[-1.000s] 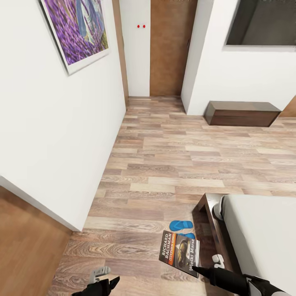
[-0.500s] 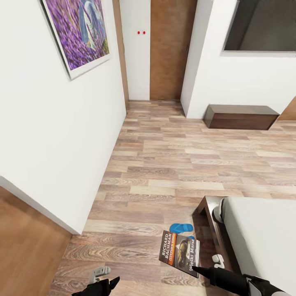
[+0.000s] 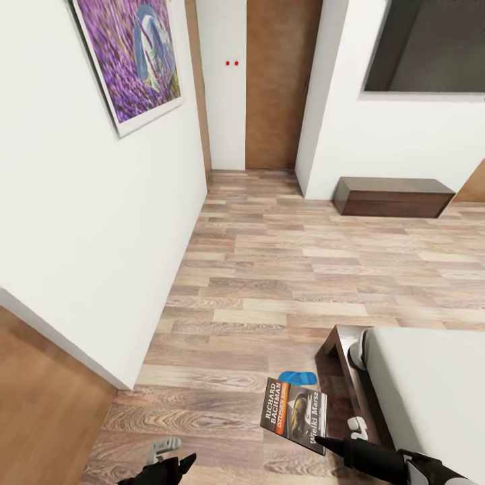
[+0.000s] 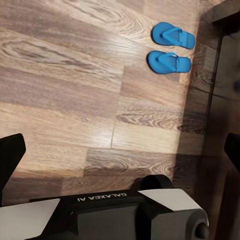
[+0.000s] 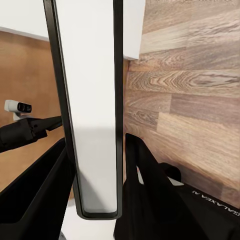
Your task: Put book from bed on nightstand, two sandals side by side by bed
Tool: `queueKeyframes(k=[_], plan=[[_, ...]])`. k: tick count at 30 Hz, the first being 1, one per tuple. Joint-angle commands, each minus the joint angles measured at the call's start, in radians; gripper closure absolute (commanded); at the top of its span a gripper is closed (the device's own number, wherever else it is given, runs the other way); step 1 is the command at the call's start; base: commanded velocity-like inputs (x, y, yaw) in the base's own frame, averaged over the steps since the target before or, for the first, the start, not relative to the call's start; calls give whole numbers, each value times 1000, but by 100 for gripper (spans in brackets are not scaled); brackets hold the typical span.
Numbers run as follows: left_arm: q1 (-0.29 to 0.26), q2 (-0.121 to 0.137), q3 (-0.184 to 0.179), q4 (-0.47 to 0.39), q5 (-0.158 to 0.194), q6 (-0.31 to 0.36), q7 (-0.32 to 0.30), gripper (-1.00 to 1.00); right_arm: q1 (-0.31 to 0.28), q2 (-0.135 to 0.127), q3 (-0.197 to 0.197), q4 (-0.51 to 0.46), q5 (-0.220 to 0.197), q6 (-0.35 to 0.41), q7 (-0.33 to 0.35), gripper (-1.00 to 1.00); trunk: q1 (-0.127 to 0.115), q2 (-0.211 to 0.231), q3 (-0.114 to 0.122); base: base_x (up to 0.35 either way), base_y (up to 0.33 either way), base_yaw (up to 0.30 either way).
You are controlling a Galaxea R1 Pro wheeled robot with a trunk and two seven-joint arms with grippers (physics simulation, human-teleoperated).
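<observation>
I see right gripper [image 3: 322, 441] clamping book [image 3: 294, 415] | left gripper [image 3: 176, 463] spread, idle | sandals [image 4: 169, 62] paired beside bed [image 3: 417, 391]

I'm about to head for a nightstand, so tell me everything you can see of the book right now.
The book is a thick hardback with a dark cover, white "RICHARD BACHMAN" lettering, an orange stripe and a yellowish picture. The right gripper holds it at one corner, off the bed, cover tilted up toward the head camera, above the wood floor and partly hiding a blue sandal. In the right wrist view its edge shows white between thin dark covers, clamped between the black fingers.
</observation>
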Motion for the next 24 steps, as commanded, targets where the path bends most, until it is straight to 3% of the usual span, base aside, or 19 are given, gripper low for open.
queueKeyframes(k=[1, 24], plan=[[-1, 1, -8, 1, 6, -6, -1, -100, 0, 0, -9, -1, 9, 6, 3, 100, 0, -1, 1, 0, 0, 0], [-1, 1, -8, 1, 6, -5, -1, -100, 0, 0, -9, -1, 9, 6, 3, 100, 0, -1, 38, 0, 0, 0]])
